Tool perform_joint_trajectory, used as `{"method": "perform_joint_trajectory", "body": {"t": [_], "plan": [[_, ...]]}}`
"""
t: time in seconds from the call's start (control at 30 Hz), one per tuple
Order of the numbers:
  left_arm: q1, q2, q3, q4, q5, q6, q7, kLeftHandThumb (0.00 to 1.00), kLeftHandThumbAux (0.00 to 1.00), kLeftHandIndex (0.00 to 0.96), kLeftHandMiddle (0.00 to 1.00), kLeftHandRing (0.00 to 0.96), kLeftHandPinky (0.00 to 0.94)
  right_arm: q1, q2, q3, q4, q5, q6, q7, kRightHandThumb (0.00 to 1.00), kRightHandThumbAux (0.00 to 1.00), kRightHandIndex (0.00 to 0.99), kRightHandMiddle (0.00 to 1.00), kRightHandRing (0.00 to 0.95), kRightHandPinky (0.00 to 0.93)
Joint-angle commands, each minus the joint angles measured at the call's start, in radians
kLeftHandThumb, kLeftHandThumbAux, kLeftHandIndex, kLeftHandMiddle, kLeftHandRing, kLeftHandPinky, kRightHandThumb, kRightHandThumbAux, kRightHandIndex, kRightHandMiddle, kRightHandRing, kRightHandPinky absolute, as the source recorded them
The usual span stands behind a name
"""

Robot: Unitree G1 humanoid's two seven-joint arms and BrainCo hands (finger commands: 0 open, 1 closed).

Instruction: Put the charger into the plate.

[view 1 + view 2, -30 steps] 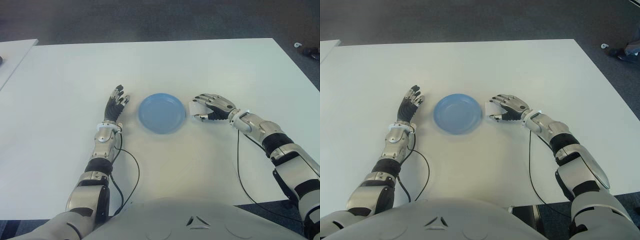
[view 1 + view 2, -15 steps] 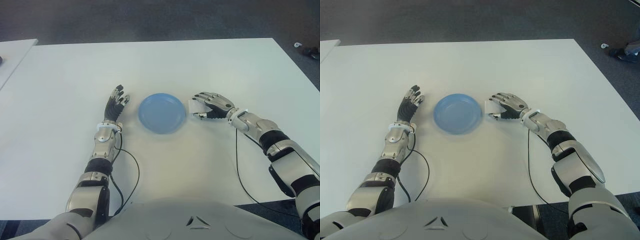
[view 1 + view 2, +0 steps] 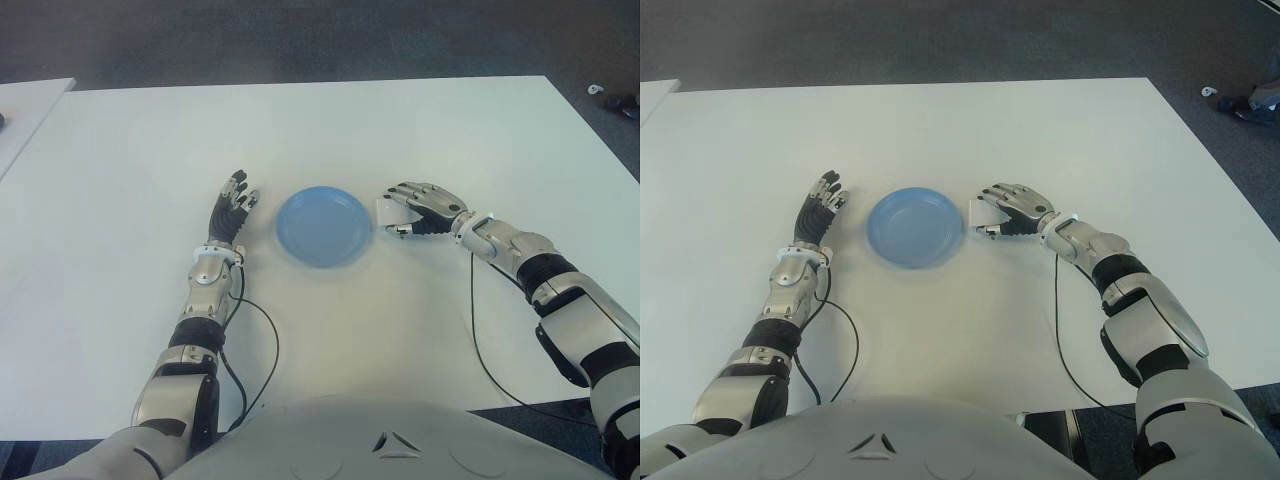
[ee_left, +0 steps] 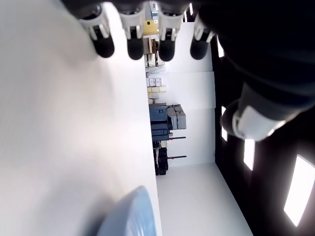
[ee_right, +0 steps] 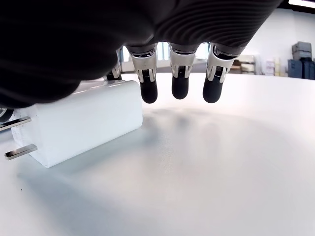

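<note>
White tabletop [image 3: 330, 140] fills most of the head camera's view, with dark grey carpet [image 3: 300, 40] beyond its far edge and the corner of a second white table [image 3: 25, 105] at the robot's far left.

Near the middle of the table sits a round blue plate [image 3: 323, 226], shallow and with nothing in it. Just beside the plate's right rim lies the charger [image 5: 83, 120], a small white block. In the right wrist view it lies flat on the table, with two metal prongs [image 5: 17, 137] sticking out of one end. No brand name, label or printed text can be made out on the charger or the plate.

The right hand [image 3: 425, 210] is over the charger, palm down, with its fingers [image 5: 179, 78] loosely curved and hanging above the table. One fingertip shows right at the charger's upper edge; the pictures do not settle whether it touches. The fingers are not closed around the block, and it is not lifted.

The left hand [image 3: 232, 214] shows to the left of the plate, a short gap away, with its fingers extended straight and holding nothing. Thin black cables [image 3: 265, 350] run along the table beside both forearms.

In the left wrist view, shelving or cabinets [image 4: 165, 123] appear in the room beyond the table, too far off to read anything on them.
</note>
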Motion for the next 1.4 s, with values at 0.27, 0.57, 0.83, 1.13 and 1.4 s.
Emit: {"method": "perform_joint_trajectory", "body": {"t": [0.27,0.57,0.83,1.13,1.4], "plan": [[0.034,-0.020,-0.021,0.015,-0.001,0.043,-0.034,0.000,0.557,0.059,0.044,0.027,0.034,-0.025,-0.035,0.052,-0.012,-0.069,-0.005,0.003,0.345,0.085,0.000,0.000,0.000,0.000],[0.030,-0.026,-0.022,0.014,0.000,0.043,-0.027,0.000,0.555,0.059,0.039,0.022,0.021,-0.048,-0.061,0.087,-0.025,-0.122,-0.008,-0.012,0.361,0.078,0.000,0.000,0.000,0.000],[0.028,-0.031,-0.017,0.014,-0.005,0.042,-0.025,0.000,0.553,0.064,0.048,0.029,0.031,-0.057,-0.079,0.097,-0.037,-0.140,-0.024,-0.016,0.370,0.048,0.000,0.000,0.000,0.000],[0.027,-0.034,-0.014,0.016,-0.007,0.039,-0.026,0.000,0.539,0.068,0.050,0.031,0.029,-0.056,-0.097,0.103,-0.051,-0.143,-0.044,-0.007,0.361,0.020,0.000,0.000,0.000,0.000],[0.029,-0.036,-0.014,0.014,-0.002,0.034,-0.014,0.000,0.540,0.065,0.055,0.032,0.031,-0.052,-0.101,0.106,-0.054,-0.145,-0.042,-0.016,0.341,0.027,0.000,0.000,0.000,0.000]]}}
